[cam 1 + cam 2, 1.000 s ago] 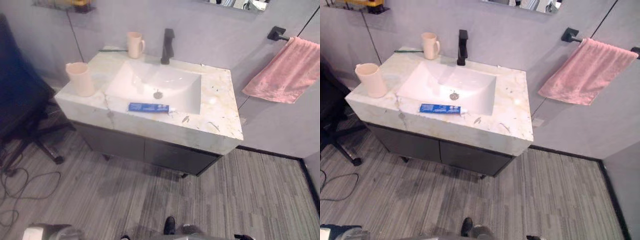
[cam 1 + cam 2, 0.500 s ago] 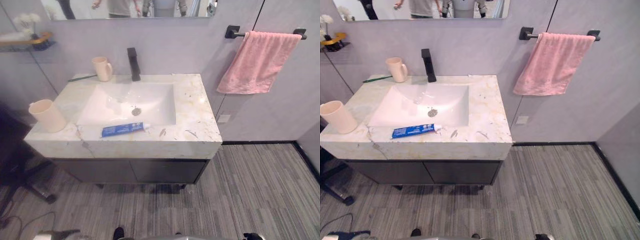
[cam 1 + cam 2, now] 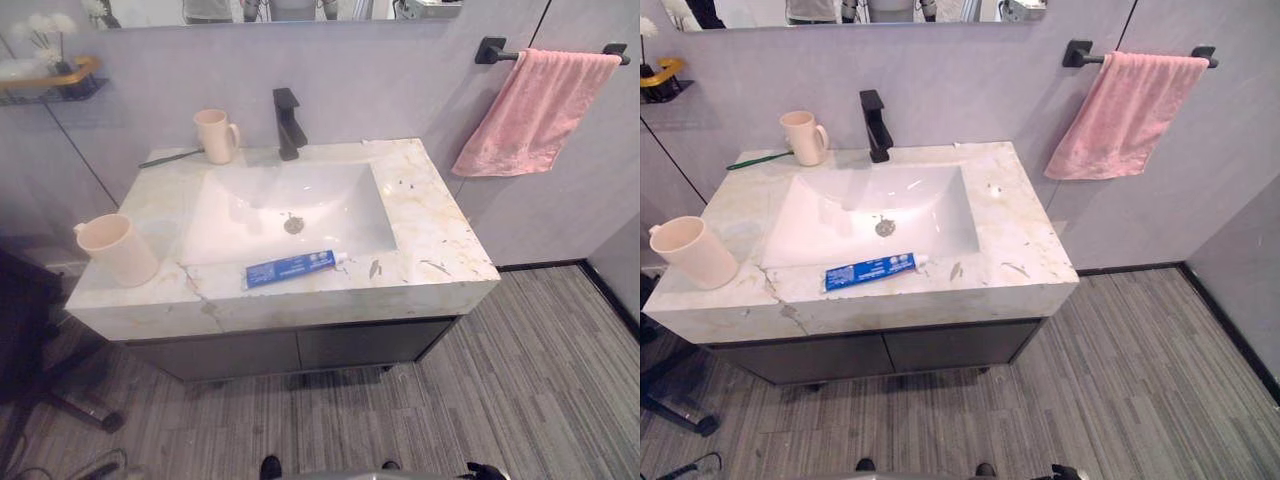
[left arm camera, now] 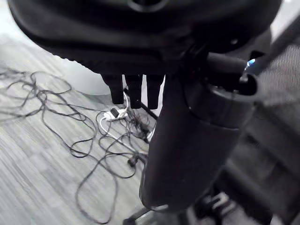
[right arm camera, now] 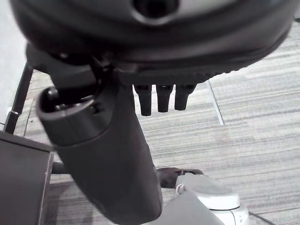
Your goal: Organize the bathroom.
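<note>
The desk here is a marble vanity top with a white sink sunk into its middle; on the front edge, between the basin and the rim, a blue toothpaste tube lies flat and slightly askew, cap toward the right, which reads as left where it was dropped, not stored; a cream cup stands near the front left corner, likely the holder the loose things belong in; a second cream mug stands at the back edge just left of the black faucet, and a green toothbrush lies flat on the desk beside that mug; a pink towel hangs a little bunched on the wall bar past the right edge; the left hand and the right hand both hang low over the floor, well apart from the desk; their fingers look straight and relaxed, holding nothing, though the close angle hides much; no tidying appears begun, so the first reach seems to be ahead.
</note>
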### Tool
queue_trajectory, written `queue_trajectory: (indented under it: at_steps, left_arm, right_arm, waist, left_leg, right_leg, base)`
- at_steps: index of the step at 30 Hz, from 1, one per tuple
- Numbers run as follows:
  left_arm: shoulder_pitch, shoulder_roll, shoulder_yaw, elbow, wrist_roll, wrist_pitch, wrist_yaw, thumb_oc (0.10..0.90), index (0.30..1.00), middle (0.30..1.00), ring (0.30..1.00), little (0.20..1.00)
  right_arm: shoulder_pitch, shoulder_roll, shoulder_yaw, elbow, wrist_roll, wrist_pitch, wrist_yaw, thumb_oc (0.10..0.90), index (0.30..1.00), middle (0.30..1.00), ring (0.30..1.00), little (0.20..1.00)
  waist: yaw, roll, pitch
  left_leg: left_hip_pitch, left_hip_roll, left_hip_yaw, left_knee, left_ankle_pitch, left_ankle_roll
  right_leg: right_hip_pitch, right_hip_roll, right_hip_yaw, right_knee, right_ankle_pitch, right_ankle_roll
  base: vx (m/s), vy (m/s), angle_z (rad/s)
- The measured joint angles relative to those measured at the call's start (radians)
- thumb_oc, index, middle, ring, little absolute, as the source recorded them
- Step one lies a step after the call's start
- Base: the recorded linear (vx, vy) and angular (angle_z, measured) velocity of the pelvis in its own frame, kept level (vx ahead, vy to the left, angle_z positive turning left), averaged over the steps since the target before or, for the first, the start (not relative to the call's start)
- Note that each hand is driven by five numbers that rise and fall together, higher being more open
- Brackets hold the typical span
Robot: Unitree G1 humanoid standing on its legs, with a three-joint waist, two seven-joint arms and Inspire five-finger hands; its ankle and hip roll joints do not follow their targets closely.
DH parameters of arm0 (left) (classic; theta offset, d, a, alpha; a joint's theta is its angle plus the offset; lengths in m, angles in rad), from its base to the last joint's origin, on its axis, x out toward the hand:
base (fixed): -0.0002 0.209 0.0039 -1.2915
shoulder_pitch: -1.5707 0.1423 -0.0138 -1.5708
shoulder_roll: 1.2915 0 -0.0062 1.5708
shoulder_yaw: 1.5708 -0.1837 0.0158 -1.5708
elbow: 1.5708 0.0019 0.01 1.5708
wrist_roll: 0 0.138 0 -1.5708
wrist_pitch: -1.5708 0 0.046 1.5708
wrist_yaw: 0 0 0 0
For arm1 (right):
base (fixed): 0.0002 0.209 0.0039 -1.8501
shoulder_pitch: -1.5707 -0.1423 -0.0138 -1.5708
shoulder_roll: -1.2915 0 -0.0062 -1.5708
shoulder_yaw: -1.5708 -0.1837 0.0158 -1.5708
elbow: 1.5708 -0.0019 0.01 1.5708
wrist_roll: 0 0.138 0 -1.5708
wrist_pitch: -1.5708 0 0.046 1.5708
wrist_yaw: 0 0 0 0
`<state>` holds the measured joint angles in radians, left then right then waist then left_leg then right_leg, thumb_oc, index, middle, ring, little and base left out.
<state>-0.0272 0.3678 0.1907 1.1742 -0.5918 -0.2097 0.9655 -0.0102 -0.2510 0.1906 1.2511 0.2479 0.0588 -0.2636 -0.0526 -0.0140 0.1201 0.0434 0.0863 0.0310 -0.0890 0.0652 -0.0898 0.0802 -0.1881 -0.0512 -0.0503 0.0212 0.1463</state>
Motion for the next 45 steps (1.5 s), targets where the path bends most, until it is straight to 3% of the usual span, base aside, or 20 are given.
queue_trajectory:
  at_steps: [5, 9, 12, 15, 16, 18, 20, 23, 26, 27, 28, 30, 32, 33, 34, 35, 36, 38, 43, 45]
  left_arm:
    - [-0.012, 0.061, 0.227, -0.247, -0.106, -0.223, 0.241, 0.8, 0.9, 0.9, 0.9, 0.9]
    - [-0.034, 0.261, 0.303, -0.489, -0.085, -0.234, 0.413, 0.8, 0.9, 0.9, 0.9, 0.9]
    - [-0.057, 0.494, 0.376, -0.754, 0.016, -0.174, 0.446, 0.8, 0.9, 0.9, 0.9, 0.9]
    - [-0.095, 0.631, 0.423, -1.037, 0.1, -0.036, 0.461, 0.8, 0.9, 0.9, 0.9, 0.9]
    - [-0.156, 0.68, 0.437, -1.221, 0.162, 0.049, 0.468, 0.8, 0.9, 0.9, 0.9, 0.9]
    - [-0.201, 0.743, 0.431, -1.327, 0.28, 0.115, 0.466, 0.8, 0.9, 0.9, 0.9, 0.9]
    - [-0.238, 0.771, 0.43, -1.391, 0.382, 0.181, 0.422, 0.8, 0.9, 0.9, 0.9, 0.9]
    - [-0.308, 0.785, 0.395, -1.399, 0.433, 0.29, 0.235, 0.8, 0.9, 0.9, 0.9, 0.9]
    - [-0.383, 0.861, 0.28, -1.317, 0.441, 0.362, -0.061, 0.8, 0.9, 0.9, 0.9, 0.9]
    - [-0.416, 0.926, 0.192, -1.28, 0.431, 0.393, -0.192, 0.8, 0.9, 0.9, 0.9, 0.9]
    - [-0.453, 0.971, 0.117, -1.256, 0.414, 0.407, -0.265, 0.8, 0.9, 0.9, 0.9, 0.9]
    - [-0.534, 1.07, -0.07, -1.218, 0.346, 0.436, -0.491, 0.8, 0.9, 0.9, 0.9, 0.9]
    - [-0.675, 1.099, -0.309, -1.157, 0.287, 0.43, -0.706, 0.8, 0.9, 0.9, 0.9, 0.9]
    - [-0.724, 1.103, -0.386, -1.133, 0.279, 0.429, -0.764, 0.8, 0.9, 0.9, 0.9, 0.9]
    - [-0.77, 1.107, -0.466, -1.107, 0.275, 0.429, -0.825, 0.8, 0.9, 0.9, 0.9, 0.9]
    - [-0.842, 1.108, -0.62, -1.059, 0.258, 0.422, -0.955, 0.8, 0.9, 0.9, 0.9, 0.9]
    - [-0.864, 1.107, -0.67, -1.047, 0.246, 0.418, -0.993, 0.8, 0.9, 0.9, 0.9, 0.9]
    - [-1.102, 1.1, -1.023, -0.966, 0.244, 0.375, -1.175, 0.8, 0.9, 0.9, 0.9, 0.9]
    - [-1.295, 1.082, -1.273, -0.857, 0.248, 0.305, -1.381, 0.8, 0.9, 0.9, 0.9, 0.9]
    - [-1.312, 1.077, -1.283, -0.82, 0.283, 0.298, -1.449, 0.8, 0.9, 0.9, 0.9, 0.9]
  right_arm:
    - [0.038, -0.018, -0.022, 0.001, 0.003, 0.009, -0.002, 0.8, 0.9, 0.9, 0.9, 0.9]
    - [0.055, -0.02, -0.003, 0.0, 0.002, 0.035, 0.001, 0.8, 0.9, 0.9, 0.9, 0.9]
    - [0.057, -0.019, 0.017, -0.006, 0.002, 0.037, 0.01, 0.8, 0.9, 0.9, 0.9, 0.9]
    - [0.061, -0.014, 0.027, -0.013, 0.003, 0.045, 0.016, 0.8, 0.9, 0.9, 0.9, 0.9]
    - [0.066, -0.007, 0.031, -0.01, 0.003, 0.058, 0.019, 0.8, 0.9, 0.9, 0.9, 0.9]
    - [0.064, -0.005, 0.034, -0.01, 0.002, 0.067, 0.02, 0.8, 0.9, 0.9, 0.9, 0.9]
    - [0.069, -0.006, 0.036, -0.01, 0.002, 0.084, 0.021, 0.8, 0.9, 0.9, 0.9, 0.9]
    - [0.078, -0.009, 0.037, -0.002, -0.001, 0.123, 0.033, 0.8, 0.9, 0.9, 0.9, 0.9]
    - [0.08, -0.01, 0.037, 0.024, -0.005, 0.155, 0.051, 0.8, 0.9, 0.9, 0.9, 0.9]
    - [0.077, -0.014, 0.038, 0.044, -0.005, 0.161, 0.066, 0.8, 0.9, 0.9, 0.9, 0.9]
    - [0.076, -0.018, 0.039, 0.051, -0.006, 0.168, 0.075, 0.8, 0.9, 0.9, 0.9, 0.9]
    - [0.062, -0.038, 0.041, 0.075, -0.006, 0.191, 0.099, 0.8, 0.9, 0.9, 0.9, 0.9]
    - [0.054, -0.059, 0.058, 0.09, -0.006, 0.213, 0.14, 0.8, 0.9, 0.9, 0.9, 0.9]
    - [0.05, -0.064, 0.059, 0.09, -0.005, 0.22, 0.149, 0.8, 0.9, 0.9, 0.9, 0.9]
    - [0.044, -0.07, 0.059, 0.093, -0.006, 0.229, 0.161, 0.8, 0.9, 0.9, 0.9, 0.9]
    - [0.029, -0.082, 0.061, 0.099, -0.005, 0.245, 0.186, 0.8, 0.9, 0.9, 0.9, 0.9]
    - [0.025, -0.087, 0.065, 0.098, -0.005, 0.25, 0.194, 0.8, 0.9, 0.9, 0.9, 0.9]
    - [0.01, -0.085, 0.076, 0.109, -0.004, 0.289, 0.233, 0.8, 0.9, 0.9, 0.9, 0.9]
    - [-0.015, -0.061, 0.075, 0.11, 0.0, 0.328, 0.254, 0.8, 0.9, 0.9, 0.9, 0.9]
    - [-0.017, -0.06, 0.074, 0.112, 0.0, 0.344, 0.256, 0.8, 0.9, 0.9, 0.9, 0.9]
  waist:
    - [0.014, -0.003, -0.02]
    - [0.026, -0.019, -0.044]
    - [0.047, -0.049, -0.067]
    - [0.057, -0.058, -0.074]
    - [0.062, -0.061, -0.08]
    - [0.053, -0.046, -0.092]
    - [0.036, -0.008, -0.113]
    - [0.029, 0.036, -0.147]
    - [0.026, 0.062, -0.162]
    - [0.023, 0.079, -0.164]
    - [0.024, 0.071, -0.169]
    - [0.023, 0.088, -0.165]
    - [0.024, 0.107, -0.163]
    - [0.025, 0.097, -0.168]
    - [0.025, 0.108, -0.164]
    - [0.019, 0.121, -0.163]
    - [0.019, 0.124, -0.158]
    - [0.021, 0.123, -0.149]
    - [0.013, 0.095, -0.128]
    - [0.007, 0.092, -0.126]
  left_leg:
    - [-0.001, 0.053, -0.02, -0.001, 0.006, -0.029]
    - [0.001, 0.081, -0.036, -0.002, 0.009, -0.044]
    - [0.004, 0.091, -0.035, -0.002, 0.003, -0.052]
    - [0.004, 0.087, -0.035, -0.002, 0.003, -0.052]
    - [0.002, 0.082, -0.035, -0.002, 0.003, -0.052]
    - [0.002, 0.079, -0.03, -0.001, 0.003, -0.051]
    - [0.003, 0.077, -0.023, -0.001, 0.003, -0.051]
    - [0.01, 0.08, -0.017, -0.002, 0.004, -0.054]
    - [0.015, 0.088, -0.004, -0.002, 0.001, -0.054]
    - [0.015, 0.092, 0.013, -0.002, 0.002, -0.055]
    - [0.015, 0.096, 0.024, -0.002, 0.004, -0.059]
    - [0.015, 0.097, 0.042, -0.002, 0.007, -0.062]
    - [0.013, 0.099, 0.046, -0.002, 0.009, -0.063]
    - [0.014, 0.099, 0.046, -0.002, 0.011, -0.062]
    - [0.012, 0.1, 0.047, -0.002, 0.013, -0.062]
    - [0.001, 0.101, 0.048, -0.002, 0.019, -0.059]
    - [-0.001, 0.101, 0.048, -0.002, 0.023, -0.056]
    - [-0.002, 0.101, 0.052, -0.001, 0.031, -0.064]
    - [-0.002, 0.099, 0.055, -0.001, 0.031, -0.065]
    - [-0.002, 0.096, 0.056, -0.001, 0.031, -0.065]
  right_leg:
    - [0.033, 0.053, -0.034, -0.029, 0.011, -0.019]
    - [0.044, 0.082, -0.056, -0.031, 0.002, -0.038]
    - [0.045, 0.09, -0.057, -0.035, -0.002, -0.043]
    - [0.046, 0.086, -0.058, -0.035, -0.001, -0.041]
    - [0.046, 0.083, -0.058, -0.035, 0.0, -0.039]
    - [0.045, 0.079, -0.054, -0.035, 0.002, -0.036]
    - [0.044, 0.076, -0.049, -0.035, 0.004, -0.034]
    - [0.043, 0.08, -0.046, -0.035, 0.004, -0.033]
    - [0.044, 0.085, -0.041, -0.035, 0.003, -0.034]
    - [0.044, 0.085, -0.041, -0.035, 0.003, -0.033]
    - [0.044, 0.086, -0.041, -0.035, 0.003, -0.033]
    - [0.041, 0.084, -0.038, -0.036, 0.0, -0.03]
    - [0.037, 0.084, -0.037, -0.036, 0.003, -0.028]
    - [0.036, 0.085, -0.037, -0.036, 0.006, -0.028]
    - [0.034, 0.086, -0.037, -0.036, 0.007, -0.029]
    - [0.022, 0.086, -0.035, -0.036, 0.014, -0.028]
    - [0.02, 0.086, -0.035, -0.035, 0.02, -0.029]
    - [0.021, 0.087, -0.033, -0.035, 0.024, -0.028]
    - [0.02, 0.084, -0.03, -0.03, 0.024, -0.028]
    - [0.019, 0.081, -0.03, -0.03, 0.024, -0.028]
  base:
    - [0.02, -0.032, 0.1]
    - [0.05, -0.034, 0.13]
    - [0.04, -0.044, -0.01]
    - [0.04, -0.056, 0.02]
    - [0.0, 0.0, 0.0]
    - [0.01, -0.03, -0.06]
    - [0.01, -0.016, -0.08]
    - [0.0, 0.001, -0.05]
    - [0.0, 0.002, -0.04]
    - [0.0, 0.0, 0.0]
    - [0.0, 0.0, 0.0]
    - [-0.03, -0.025, -0.06]
    - [-0.05, -0.034, -0.06]
    - [-0.03, -0.02, -0.03]
    - [-0.03, -0.023, -0.05]
    - [-0.03, -0.024, -0.04]
    - [-0.04, -0.022, -0.06]
    - [-0.03, -0.007, -0.04]
    - [-0.01, 0.004, -0.02]
    - [0.0, 0.0, 0.0]
